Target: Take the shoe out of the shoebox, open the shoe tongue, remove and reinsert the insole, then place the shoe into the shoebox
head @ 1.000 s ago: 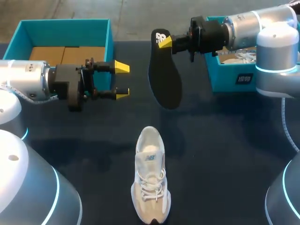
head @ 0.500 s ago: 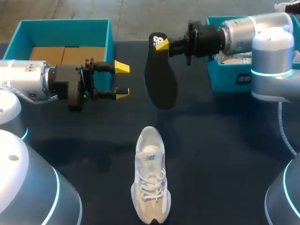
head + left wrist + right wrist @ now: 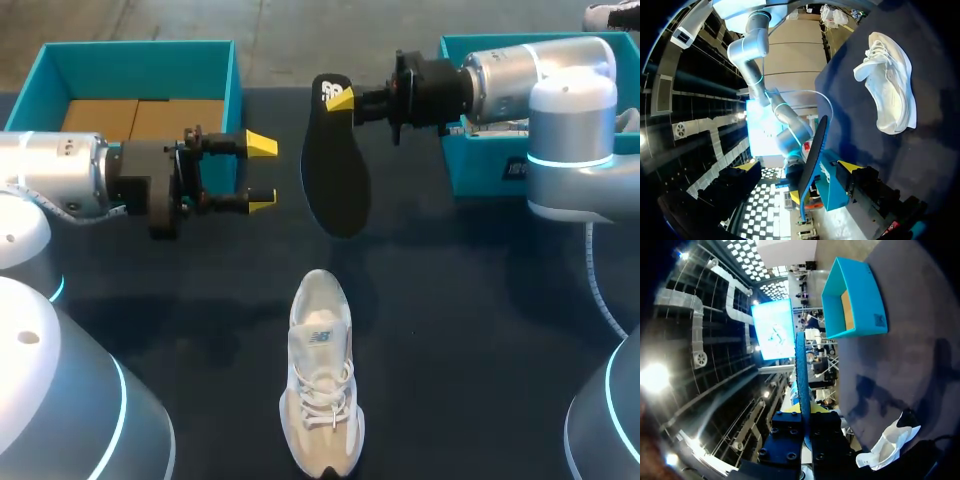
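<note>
The flat black insole (image 3: 333, 165) hangs over the table's (image 3: 480, 300) far middle, its heel pinched in the right gripper (image 3: 345, 98); only the wrist views show its thin blue edge. The white laced shoe (image 3: 322, 375) stands by the near edge, and the left gripper (image 3: 260, 173) is spread open.

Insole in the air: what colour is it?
The insole is black, with a white mark near one end; clearest in head view.

The head camera looks steeply down on the surface (image 3: 480, 330) from above and behind, arms entering at 9 and 3 o'clock. Wrist cameras sit close behind the left gripper (image 3: 260, 173) and right gripper (image 3: 343, 98), facing each other; all three views share the insole (image 3: 335, 170) and shoe (image 3: 322, 370).
</note>
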`<state>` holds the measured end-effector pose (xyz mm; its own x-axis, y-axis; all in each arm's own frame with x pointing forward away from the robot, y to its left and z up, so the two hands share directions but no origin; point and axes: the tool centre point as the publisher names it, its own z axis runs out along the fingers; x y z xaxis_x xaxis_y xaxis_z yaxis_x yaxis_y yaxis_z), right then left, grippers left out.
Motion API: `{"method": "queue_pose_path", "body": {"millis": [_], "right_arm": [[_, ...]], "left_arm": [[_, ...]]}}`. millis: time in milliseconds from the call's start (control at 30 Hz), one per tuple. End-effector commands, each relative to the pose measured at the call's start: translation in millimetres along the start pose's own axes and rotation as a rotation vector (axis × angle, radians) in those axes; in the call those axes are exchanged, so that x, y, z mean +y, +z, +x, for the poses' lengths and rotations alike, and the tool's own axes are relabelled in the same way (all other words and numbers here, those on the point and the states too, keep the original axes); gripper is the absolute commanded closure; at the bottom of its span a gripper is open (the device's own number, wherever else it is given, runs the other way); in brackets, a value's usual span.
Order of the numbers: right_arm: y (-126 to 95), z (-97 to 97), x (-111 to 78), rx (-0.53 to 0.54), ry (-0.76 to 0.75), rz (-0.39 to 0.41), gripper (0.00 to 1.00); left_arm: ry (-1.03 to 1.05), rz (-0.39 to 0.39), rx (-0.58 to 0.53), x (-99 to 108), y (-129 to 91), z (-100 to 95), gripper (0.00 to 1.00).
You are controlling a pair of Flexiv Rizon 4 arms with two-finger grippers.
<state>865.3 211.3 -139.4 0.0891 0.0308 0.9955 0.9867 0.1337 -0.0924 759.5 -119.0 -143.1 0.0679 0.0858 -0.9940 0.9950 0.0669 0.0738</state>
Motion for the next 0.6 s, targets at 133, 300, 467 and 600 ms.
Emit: {"method": "queue_pose_path", "body": {"millis": [133,300,467,600], "right_arm": [[1,-0.1,-0.4,0.000,0.000,-0.002,1.00],[1,-0.1,-0.4,0.000,0.000,-0.002,1.00],[1,-0.1,-0.4,0.000,0.000,-0.002,1.00],[1,-0.1,-0.4,0.000,0.000,-0.002,1.00]], "left_arm": [[-0.001,-0.002,-0.020,13,16,3.8,0.00],[0.029,-0.002,-0.013,17,28,3.4,0.04],[0.036,-0.008,-0.001,27,38,7.3,0.22],[0.033,-0.007,0.001,33,42,7.6,0.27]]}}
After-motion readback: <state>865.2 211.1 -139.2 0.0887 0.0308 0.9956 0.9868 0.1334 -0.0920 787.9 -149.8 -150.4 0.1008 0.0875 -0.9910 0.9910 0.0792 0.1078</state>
